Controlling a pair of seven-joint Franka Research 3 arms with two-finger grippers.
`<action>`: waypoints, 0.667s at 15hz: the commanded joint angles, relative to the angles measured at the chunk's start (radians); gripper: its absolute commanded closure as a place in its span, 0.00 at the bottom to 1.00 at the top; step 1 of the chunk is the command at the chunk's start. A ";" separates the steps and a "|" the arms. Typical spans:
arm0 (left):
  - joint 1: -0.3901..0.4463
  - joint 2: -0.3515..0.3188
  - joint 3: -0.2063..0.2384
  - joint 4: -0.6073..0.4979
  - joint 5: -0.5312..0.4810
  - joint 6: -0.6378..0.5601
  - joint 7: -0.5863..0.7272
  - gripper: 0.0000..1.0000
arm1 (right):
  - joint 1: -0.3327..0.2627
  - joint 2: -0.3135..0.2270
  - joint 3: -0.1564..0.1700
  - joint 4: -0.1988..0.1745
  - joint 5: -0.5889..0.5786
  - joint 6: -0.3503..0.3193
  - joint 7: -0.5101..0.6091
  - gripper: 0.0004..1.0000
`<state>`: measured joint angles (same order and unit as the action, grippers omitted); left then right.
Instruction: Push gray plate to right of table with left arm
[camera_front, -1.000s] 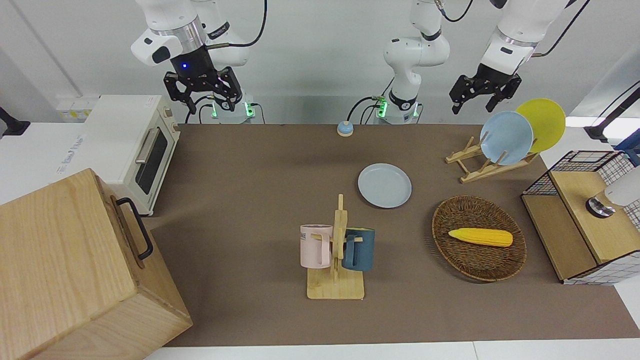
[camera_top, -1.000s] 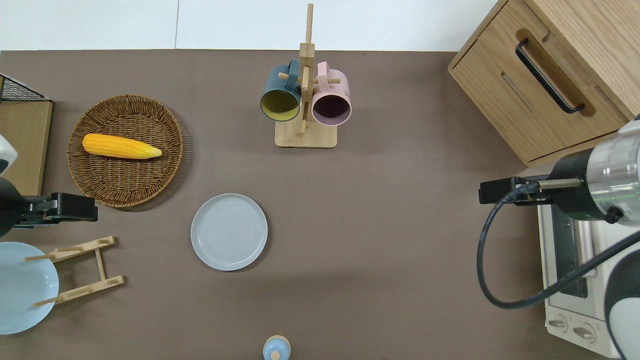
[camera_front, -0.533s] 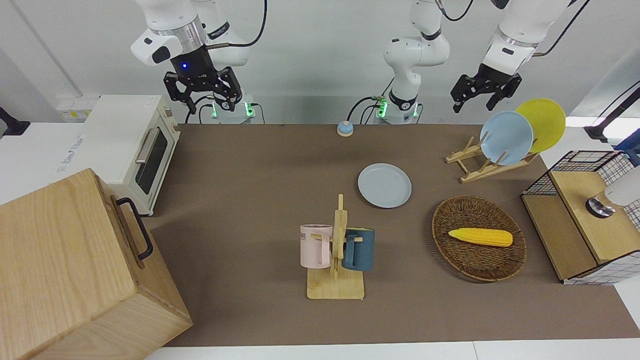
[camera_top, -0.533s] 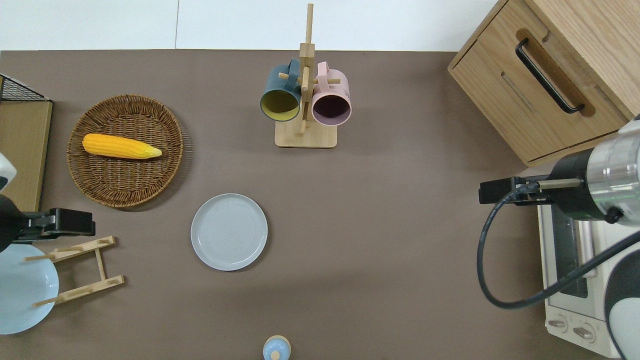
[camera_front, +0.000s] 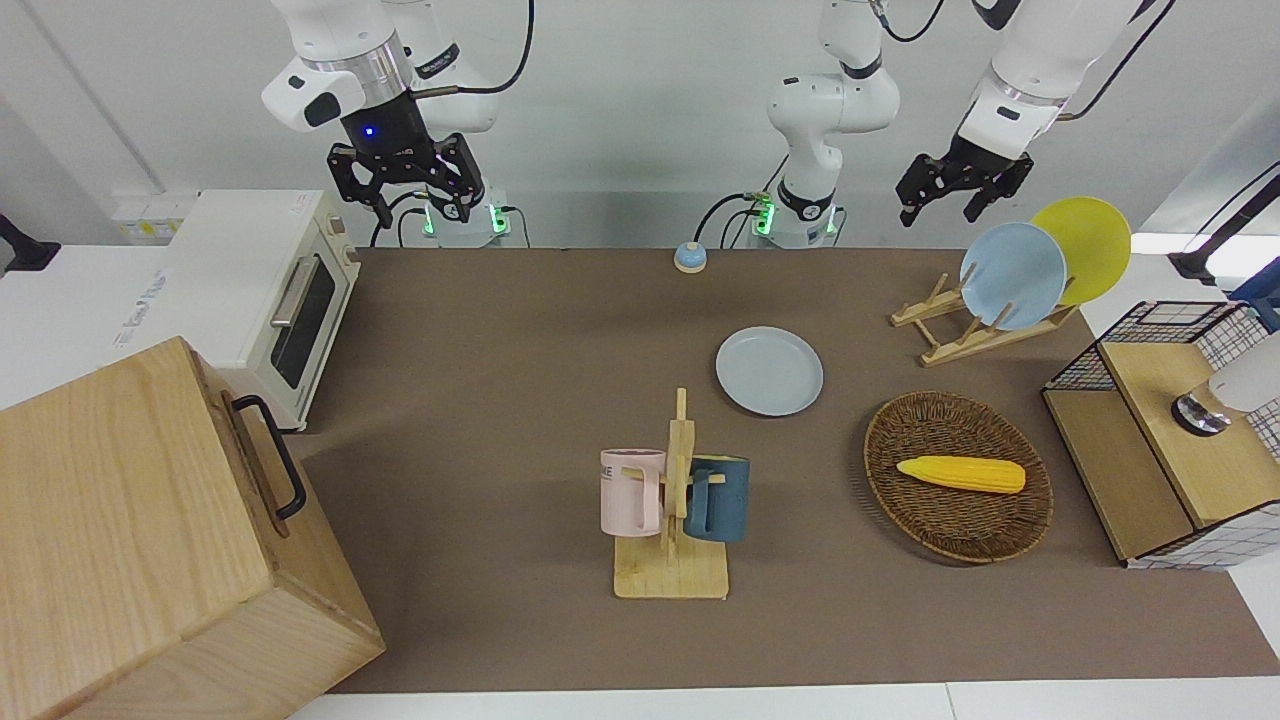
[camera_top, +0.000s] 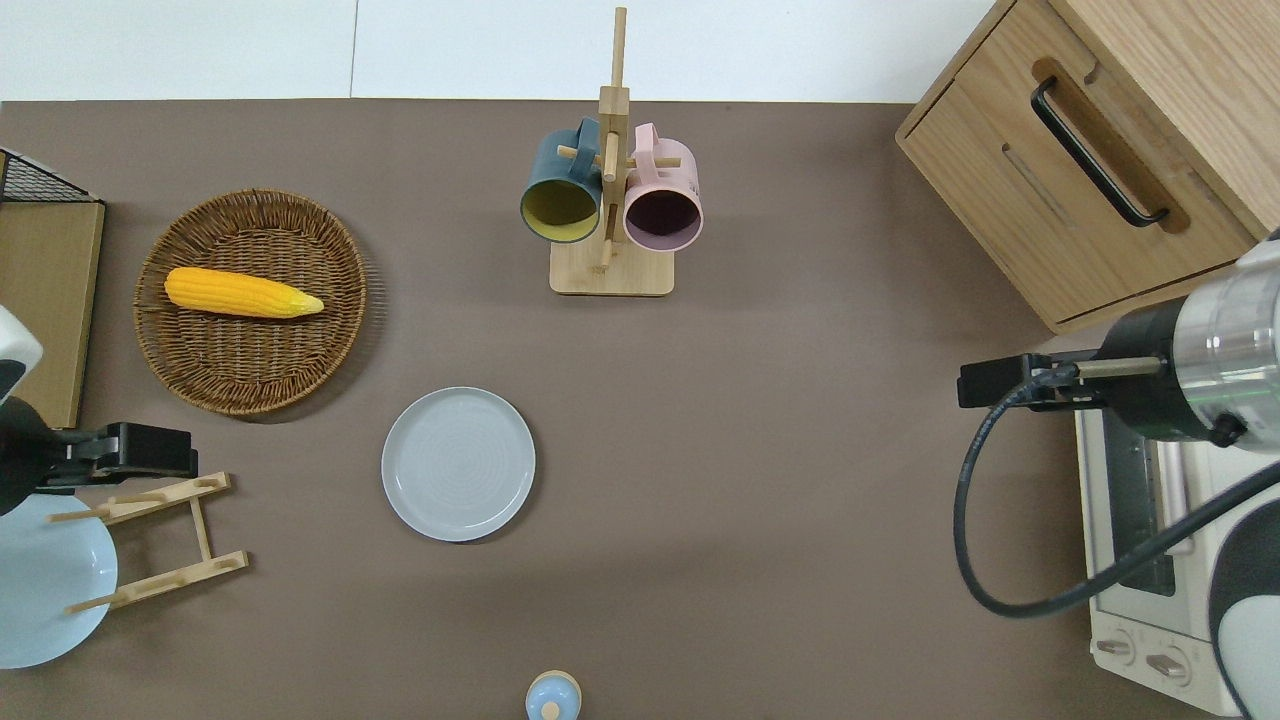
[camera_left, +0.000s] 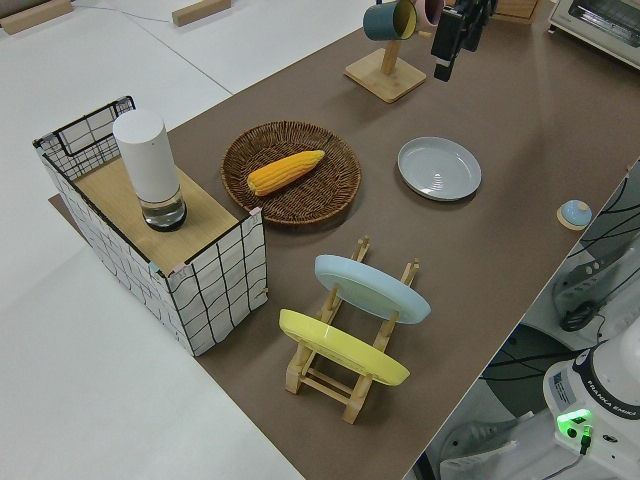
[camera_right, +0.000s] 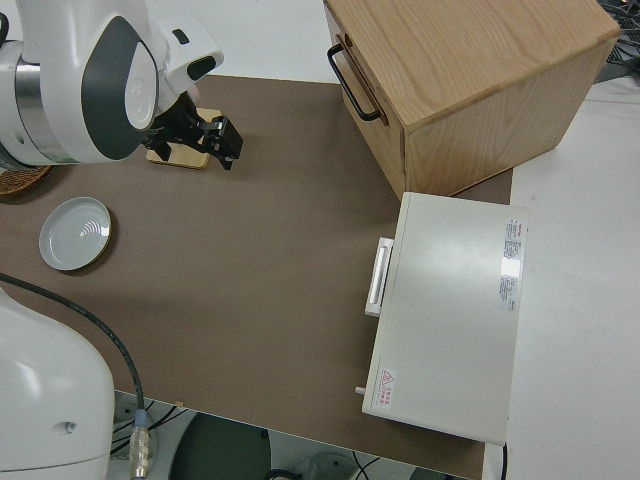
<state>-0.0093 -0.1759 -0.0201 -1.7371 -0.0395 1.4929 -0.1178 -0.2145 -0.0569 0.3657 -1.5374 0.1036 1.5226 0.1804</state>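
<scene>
brown table (camera_front: 520, 330), gray plate (camera_front: 769, 370) lying flat near its middle.
my left gripper (camera_front: 945, 195) hangs open over the plate rack (camera_top: 165, 540), well apart from the plate; my right arm is parked.

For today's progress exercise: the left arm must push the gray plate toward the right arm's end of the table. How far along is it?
Done: nothing visible yet; the gray plate lies flat mid-table, untouched, nearer to the robots than the mug rack. In hand: the left gripper is raised by the plate rack, fingers open, apart from the plate. Left: lowering beside the plate and the whole push across the table. The right arm is parked.
</scene>
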 joint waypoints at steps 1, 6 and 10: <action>-0.006 -0.027 0.012 -0.038 -0.019 0.023 0.006 0.01 | -0.006 0.006 0.004 0.014 0.016 -0.005 0.002 0.00; -0.017 0.039 0.008 -0.053 -0.019 0.029 -0.006 0.01 | -0.006 0.006 0.004 0.014 0.016 -0.005 0.002 0.00; -0.018 0.027 0.006 -0.137 -0.020 0.082 -0.020 0.01 | -0.006 0.006 0.004 0.014 0.016 -0.005 0.002 0.00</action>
<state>-0.0133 -0.1292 -0.0207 -1.7929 -0.0465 1.5139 -0.1204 -0.2145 -0.0569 0.3657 -1.5374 0.1036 1.5226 0.1804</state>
